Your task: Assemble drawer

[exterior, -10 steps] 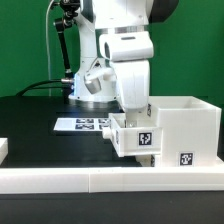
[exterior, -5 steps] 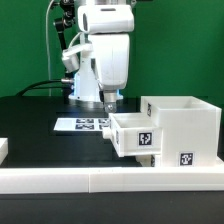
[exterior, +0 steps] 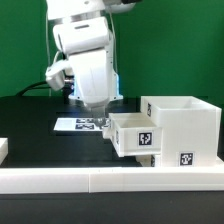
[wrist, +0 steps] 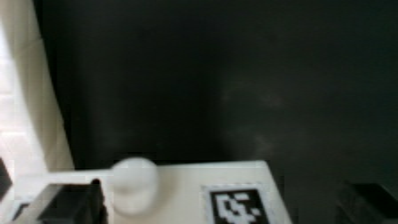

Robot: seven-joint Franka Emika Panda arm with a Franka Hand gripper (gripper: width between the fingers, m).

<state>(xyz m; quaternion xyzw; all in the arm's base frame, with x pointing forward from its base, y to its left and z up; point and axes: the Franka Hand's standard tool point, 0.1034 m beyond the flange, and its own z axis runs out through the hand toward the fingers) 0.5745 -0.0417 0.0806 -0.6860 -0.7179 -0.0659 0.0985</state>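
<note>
The white box housing [exterior: 186, 122] stands at the exterior view's right, against the low white rail [exterior: 100, 181]. A knobbed tray [exterior: 134, 136] with a square tag sits partly inside its lower opening and sticks out to the left. My gripper [exterior: 99, 120] hangs just left of the tray, above the table, open and empty. In the wrist view the tray's front [wrist: 199, 188] shows with its round knob [wrist: 134, 182] and a tag [wrist: 240, 205]. My gripper [wrist: 217, 205] has dark fingertips [wrist: 71, 204] spread wide on either side of it.
The marker board [exterior: 80, 124] lies flat on the black table behind my gripper. A small white piece [exterior: 3, 149] shows at the left edge. The robot base and cables stand at the back. A white strip [wrist: 25, 90] runs along one side of the wrist view.
My arm has swung from above the tray to the exterior view's left and risen a little beside it. The tray and housing have not moved.
</note>
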